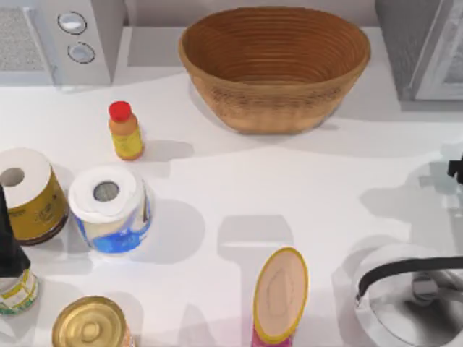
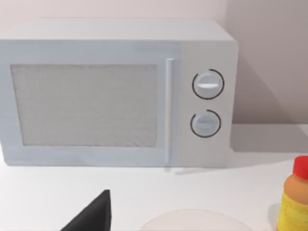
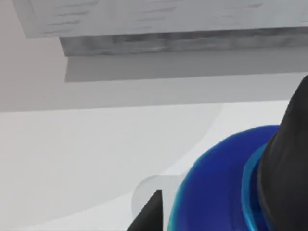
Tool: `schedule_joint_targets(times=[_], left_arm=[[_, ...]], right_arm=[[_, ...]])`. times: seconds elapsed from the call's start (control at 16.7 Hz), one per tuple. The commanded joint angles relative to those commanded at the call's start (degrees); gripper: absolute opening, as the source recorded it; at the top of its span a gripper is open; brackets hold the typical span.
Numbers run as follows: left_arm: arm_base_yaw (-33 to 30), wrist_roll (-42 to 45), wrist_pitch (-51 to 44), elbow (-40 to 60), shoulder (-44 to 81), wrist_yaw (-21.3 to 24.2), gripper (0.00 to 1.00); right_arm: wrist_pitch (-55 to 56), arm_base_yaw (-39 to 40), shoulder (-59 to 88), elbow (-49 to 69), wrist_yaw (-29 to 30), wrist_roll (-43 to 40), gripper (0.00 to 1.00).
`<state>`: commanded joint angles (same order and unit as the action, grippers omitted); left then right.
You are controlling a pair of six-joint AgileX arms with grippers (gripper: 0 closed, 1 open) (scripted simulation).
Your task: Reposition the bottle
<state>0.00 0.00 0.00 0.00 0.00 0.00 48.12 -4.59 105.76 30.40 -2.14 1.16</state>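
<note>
- The right claw [image 3: 150,214] hung low at the right side of the white surface [image 3: 72,159]. I could not tell whether it was clenched or released.
- The bottle [image 3: 216,192] sat just beside that claw, close under the wrist camera, with its dark blue shoulder and a cyan ring showing. Whether it touched the surface was not clear.
- Beyond the claw lay bare surface, then a grey appliance [image 3: 168,43] at the back.
- The left claw [image 2: 91,216] was parked facing the microwave [image 2: 115,96], its state also impossible to tell. A yellow-orange bottle [image 2: 296,197] stood off to their right.
- The wicker bowl [image 1: 275,65] stood farthest, well apart from both claws.
</note>
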Motion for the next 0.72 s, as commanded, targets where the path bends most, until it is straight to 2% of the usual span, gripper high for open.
schedule_joint_targets(times=[0.72], left_arm=[[0.0, 0.0, 0.0, 0.0, 0.0, 0.0, 1.00]], right_arm=[[0.0, 0.0, 0.0, 0.0, 0.0, 0.0, 0.90]])
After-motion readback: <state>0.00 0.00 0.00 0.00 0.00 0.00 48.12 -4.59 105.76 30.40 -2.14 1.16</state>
